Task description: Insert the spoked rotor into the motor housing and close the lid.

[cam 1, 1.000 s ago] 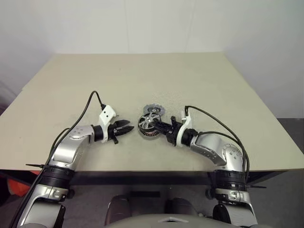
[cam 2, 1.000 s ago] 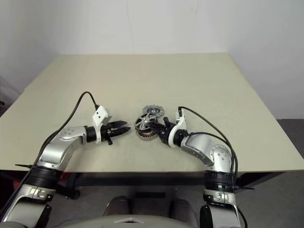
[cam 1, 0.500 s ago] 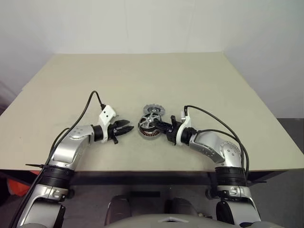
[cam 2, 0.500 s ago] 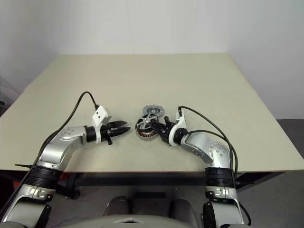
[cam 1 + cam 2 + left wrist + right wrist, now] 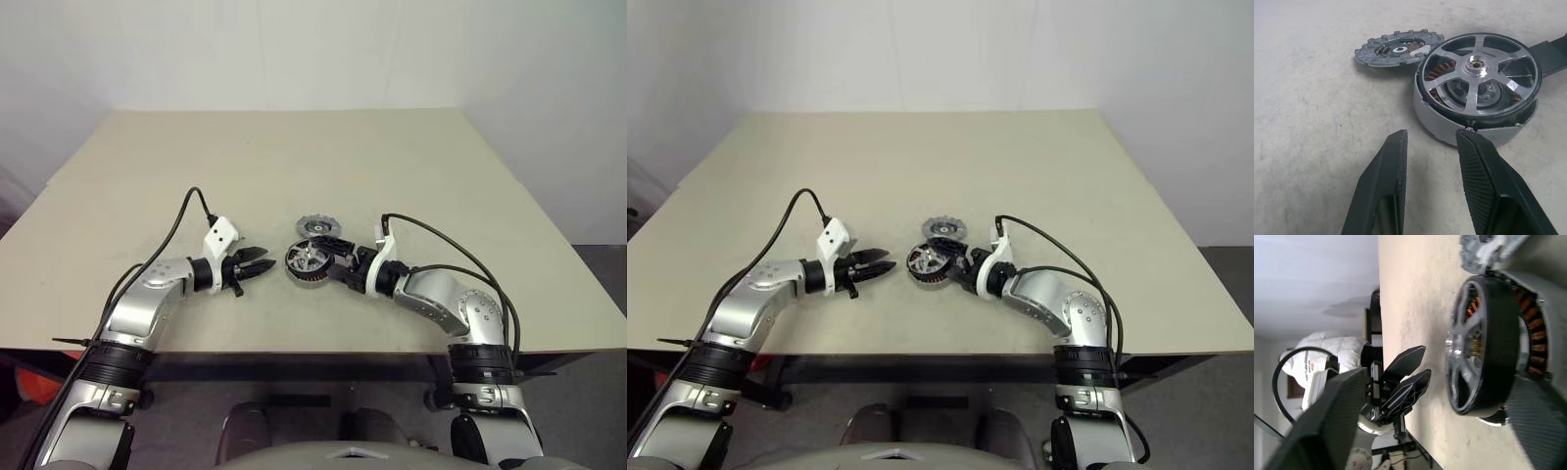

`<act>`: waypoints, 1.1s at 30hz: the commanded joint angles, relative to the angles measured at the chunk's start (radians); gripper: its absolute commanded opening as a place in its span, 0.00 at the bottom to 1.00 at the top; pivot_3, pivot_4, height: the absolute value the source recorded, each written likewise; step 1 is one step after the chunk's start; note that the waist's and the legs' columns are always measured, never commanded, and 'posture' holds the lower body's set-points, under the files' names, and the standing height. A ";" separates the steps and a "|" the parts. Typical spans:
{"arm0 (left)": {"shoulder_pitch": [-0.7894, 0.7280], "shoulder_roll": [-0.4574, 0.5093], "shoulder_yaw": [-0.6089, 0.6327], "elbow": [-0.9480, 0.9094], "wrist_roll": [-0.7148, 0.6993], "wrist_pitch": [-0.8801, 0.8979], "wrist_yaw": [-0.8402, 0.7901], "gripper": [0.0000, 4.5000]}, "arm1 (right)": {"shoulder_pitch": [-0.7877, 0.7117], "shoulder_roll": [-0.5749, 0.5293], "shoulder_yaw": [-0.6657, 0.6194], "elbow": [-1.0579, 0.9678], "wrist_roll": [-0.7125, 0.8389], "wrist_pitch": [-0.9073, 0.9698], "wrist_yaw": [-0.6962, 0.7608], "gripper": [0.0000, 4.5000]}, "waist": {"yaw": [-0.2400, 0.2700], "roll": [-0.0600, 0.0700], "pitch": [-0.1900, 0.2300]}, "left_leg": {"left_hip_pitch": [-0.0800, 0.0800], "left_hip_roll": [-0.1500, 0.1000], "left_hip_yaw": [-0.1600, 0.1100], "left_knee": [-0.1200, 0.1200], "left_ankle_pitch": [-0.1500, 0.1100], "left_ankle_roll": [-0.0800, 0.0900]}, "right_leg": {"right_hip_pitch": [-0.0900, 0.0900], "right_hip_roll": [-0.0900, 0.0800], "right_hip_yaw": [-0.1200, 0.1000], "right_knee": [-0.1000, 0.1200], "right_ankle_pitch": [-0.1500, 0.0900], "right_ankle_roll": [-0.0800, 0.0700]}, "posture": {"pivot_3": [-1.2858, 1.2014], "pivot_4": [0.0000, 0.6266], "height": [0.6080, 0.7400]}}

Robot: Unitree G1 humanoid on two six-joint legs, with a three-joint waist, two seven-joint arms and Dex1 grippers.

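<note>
Pale white walls close off the room behind a beige, matt surface (image 5: pixel 294 157), whose far edge meets the wall and whose near edge runs just in front of the robot. Most of the top is bare; a dark floor shows past its right corner.

Between the two hands sits the housing (image 5: pixel 1449 122), a silver-grey ring resting on the surface with coppery windings visible inside. The rotor (image 5: pixel 1479 68) lies in its top, its spokes and pale hub facing up and its dark rim standing above the ring. Just beyond the housing, on the far side from both hands, the lid (image 5: pixel 1398 47) lies flat on the surface, touching or almost touching the housing's wall; its notched edge and centre hole show clearly.

The left hand (image 5: pixel 257 264) hangs just above the surface, close beside the housing on its left, pointing at it. Its fingers (image 5: pixel 1386 176) stand partly apart with nothing between them, and their tips stop short of the housing's wall.

The right hand (image 5: pixel 338 270) reaches in from the opposite side. Its fingers are spread wide, one on either side of the housing; whether either one touches the ring cannot be told. One black finger (image 5: pixel 1552 49) lies along the surface by the ring's far flank. A black cable loops from each wrist back along the arm.
</note>
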State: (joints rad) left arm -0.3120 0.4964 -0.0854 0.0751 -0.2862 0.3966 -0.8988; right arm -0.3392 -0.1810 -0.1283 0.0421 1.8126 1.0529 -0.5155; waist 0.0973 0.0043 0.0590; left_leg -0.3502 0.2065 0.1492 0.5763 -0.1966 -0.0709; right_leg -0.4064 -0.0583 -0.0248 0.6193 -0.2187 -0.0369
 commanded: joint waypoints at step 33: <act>-0.021 -0.001 0.020 -0.006 0.010 -0.030 0.017 0.37 | -0.157 -0.293 0.474 -0.156 -1.389 -0.442 0.772 0.82 | -0.001 -0.002 0.001 | -0.001 0.000 0.000 0.001 -0.001 0.001 | 0.000 0.001 0.000 0.000 0.004 -0.006 | 0.52 0.00 1.00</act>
State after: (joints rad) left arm -0.3304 0.4878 -0.0854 0.0917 -0.2732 0.3875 -0.8845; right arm -0.4793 -0.4756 0.3741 -0.0575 0.4424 0.6087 0.2275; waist 0.0961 0.0021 0.0596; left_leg -0.3511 0.2069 0.1488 0.5778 -0.1972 -0.0697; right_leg -0.4066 -0.0578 -0.0249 0.6195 -0.2150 -0.0429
